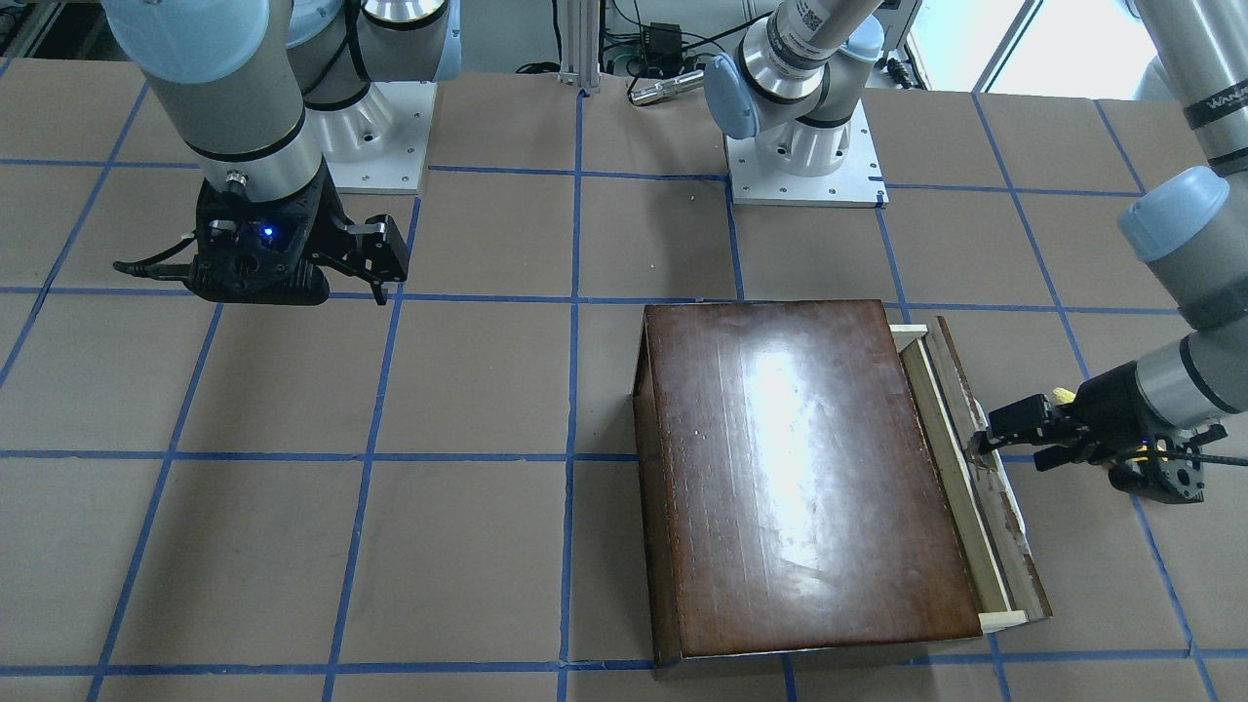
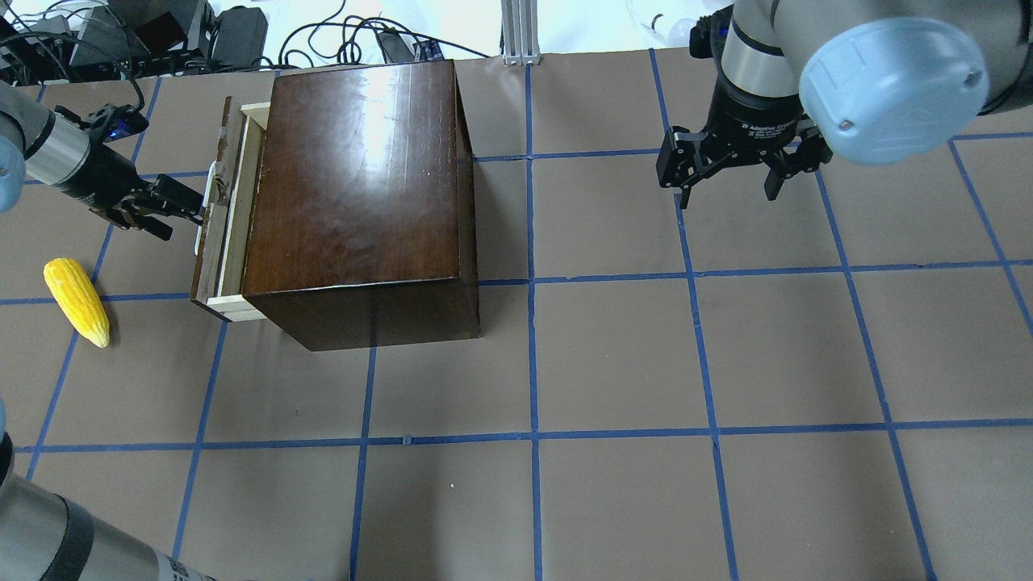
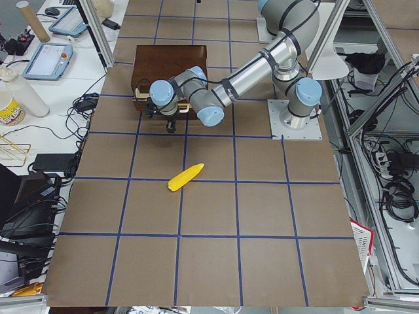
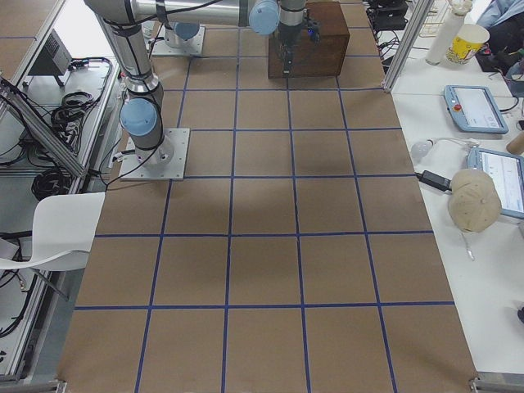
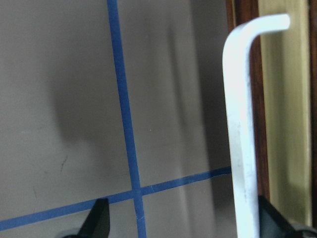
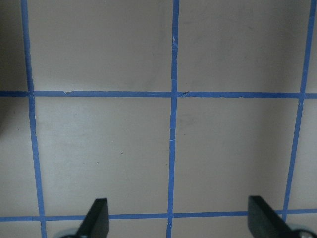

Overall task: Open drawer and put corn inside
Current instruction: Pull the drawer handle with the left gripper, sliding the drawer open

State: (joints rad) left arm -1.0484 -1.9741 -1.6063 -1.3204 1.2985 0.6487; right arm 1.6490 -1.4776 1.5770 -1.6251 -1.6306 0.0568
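The dark-brown box (image 2: 363,186) stands at the table's left. Its drawer (image 2: 234,211) is out by a narrow strip, and the pale-wood tray shows behind the worn front panel (image 1: 985,487). My left gripper (image 2: 181,216) is at the whitish handle (image 5: 240,124). Its jaws are open, and the handle lies between them, close to one finger (image 5: 272,218). The yellow corn (image 2: 77,301) lies on the table to the left of the drawer front, apart from the gripper; it also shows in the exterior left view (image 3: 185,176). My right gripper (image 2: 730,190) is open and empty above the table, far to the right.
The table is brown paper with a blue tape grid (image 2: 533,436). Cables and equipment lie beyond the far edge (image 2: 161,40). The two arm bases (image 1: 804,166) stand on white plates at the robot's side.
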